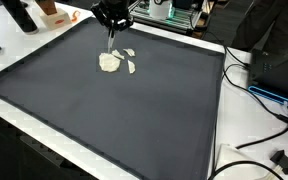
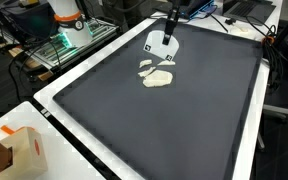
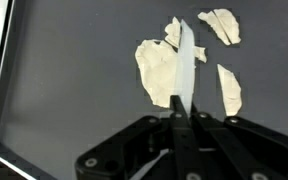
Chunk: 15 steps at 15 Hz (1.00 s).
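Cream scraps — dark grey mat; white rounded piece; black claw

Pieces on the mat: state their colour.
The pieces are cream-white on the dark grey mat; clearest in the wrist view.

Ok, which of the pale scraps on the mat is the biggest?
The broad scrap, partly crossed by the white rounded piece held in the fingers; the slivers beside it are much smaller.

White rounded piece held upright over pale flat scraps — 1 large, others smaller.
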Motion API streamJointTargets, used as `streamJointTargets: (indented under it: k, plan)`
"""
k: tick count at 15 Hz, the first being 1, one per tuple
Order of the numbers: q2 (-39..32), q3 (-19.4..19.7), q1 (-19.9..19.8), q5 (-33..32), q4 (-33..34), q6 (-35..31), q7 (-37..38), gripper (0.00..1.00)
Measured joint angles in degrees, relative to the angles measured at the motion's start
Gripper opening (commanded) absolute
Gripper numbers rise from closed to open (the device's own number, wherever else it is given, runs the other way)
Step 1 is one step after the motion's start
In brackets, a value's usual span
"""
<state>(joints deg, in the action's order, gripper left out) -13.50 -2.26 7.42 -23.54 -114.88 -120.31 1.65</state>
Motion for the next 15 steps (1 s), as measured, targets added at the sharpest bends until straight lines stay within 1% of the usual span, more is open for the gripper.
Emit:
streamJointTargets:
  k: [5,8,11,15]
  plan:
    - [3.5,-0.6,-1.2,7.0,-2.4,-1.9,-8.0,0.01]
    - [5.2,-0.7,-1.5,9.9,-3.5,-2.1,-11.6,0.01]
    - [6.9,-0.8,-1.6,11.5,-4.5,-2.1,-14.0,0.01]
    - [9.1,-0.9,-1.6,12.1,-5.9,-2.5,-15.4,0.01]
